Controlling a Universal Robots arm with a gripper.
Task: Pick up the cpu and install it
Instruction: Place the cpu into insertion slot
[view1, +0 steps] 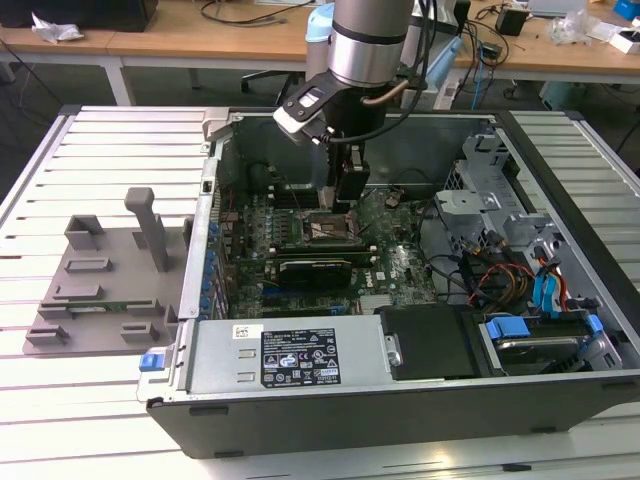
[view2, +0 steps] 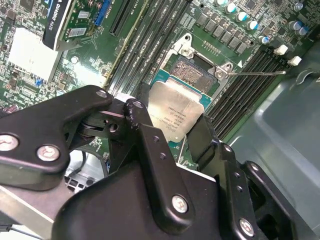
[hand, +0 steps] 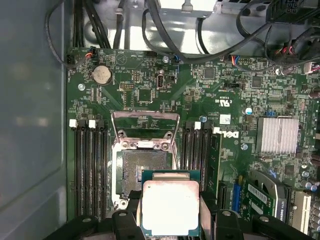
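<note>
Mid-install, by the look of it: carried over, not yet seated. Pinching the cpu (hand: 171, 207) by two opposite edges in the pincer (view1: 338, 202), lid up and flat. Hovering low over the motherboard (hand: 150, 95), with the open socket (hand: 145, 172) just beneath the pincer and partly overlapped by the chip. Frame (hand: 145, 131) flipped up just beyond. Cannot tell whether touching. Likely calls for squaring chip edges to socket and lowering level, without sliding across the contacts.

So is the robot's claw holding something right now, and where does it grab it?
Yes. The gripper holds the cpu, pinched by two opposite side edges with its silvery lid left bare, close to the open socket.
</note>
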